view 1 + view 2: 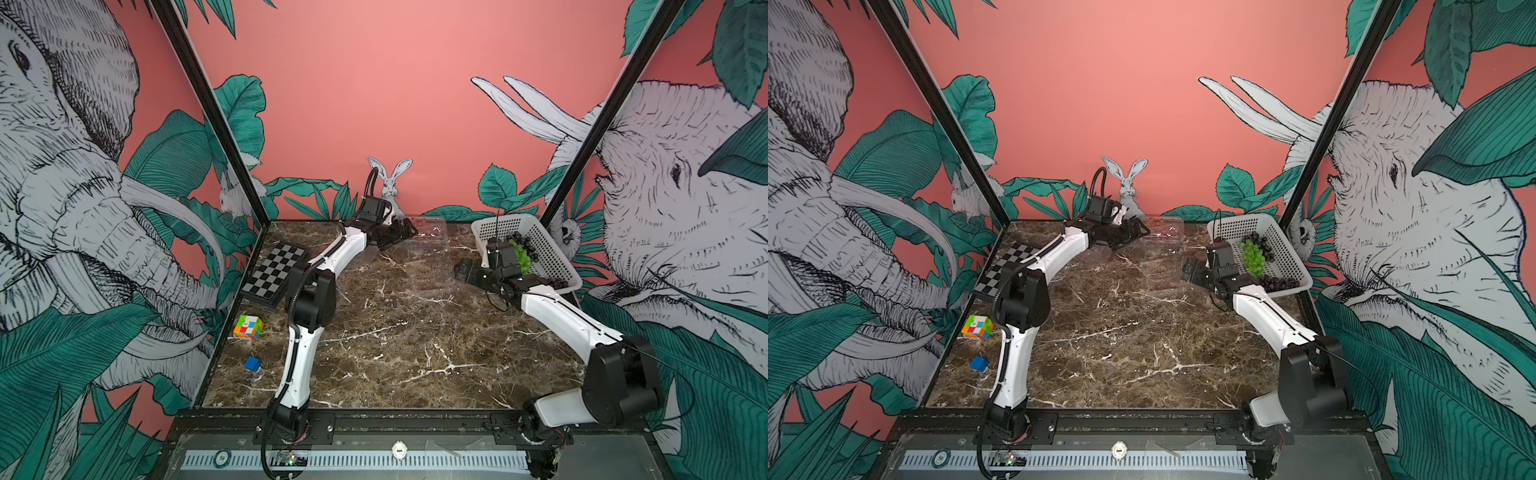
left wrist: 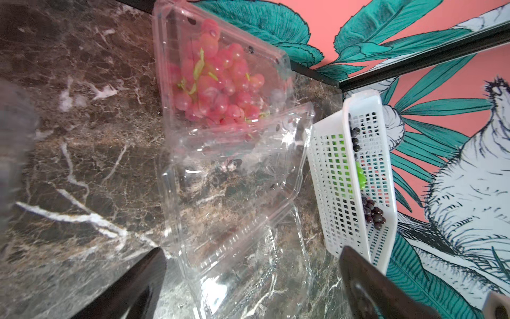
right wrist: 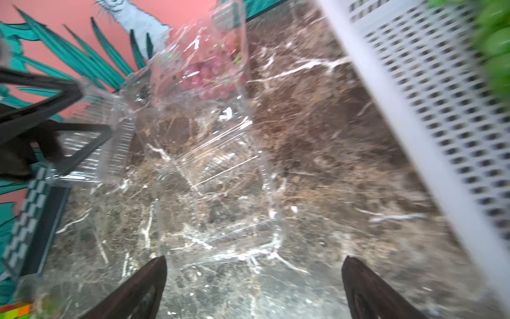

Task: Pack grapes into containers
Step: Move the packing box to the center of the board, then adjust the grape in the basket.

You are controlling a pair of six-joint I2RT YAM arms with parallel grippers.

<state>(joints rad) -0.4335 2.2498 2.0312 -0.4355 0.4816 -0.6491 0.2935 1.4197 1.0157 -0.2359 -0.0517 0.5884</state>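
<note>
Pink-red grapes point(image 2: 218, 85) lie inside a clear container point(image 2: 171, 91) by the back wall, faint in a top view point(image 1: 430, 227). An empty clear container point(image 2: 234, 193) lies open in front of it, and another clear shell point(image 2: 248, 279) sits right under my left gripper point(image 2: 251, 248), which is open and holds nothing. Green grapes point(image 1: 1254, 255) and two dark bunches point(image 1: 1258, 240) point(image 1: 1281, 284) rest in the white basket point(image 1: 1225, 224). My right gripper point(image 1: 463, 270) hangs open just left of the basket, over the marble beside the empty container point(image 3: 209, 171).
A chessboard point(image 1: 276, 270) lies flat near the left wall. A colour cube point(image 1: 248, 327) and a small blue block point(image 1: 252, 364) lie at the front left. The white basket point(image 1: 540, 245) sits in the back right corner against the wall panel.
</note>
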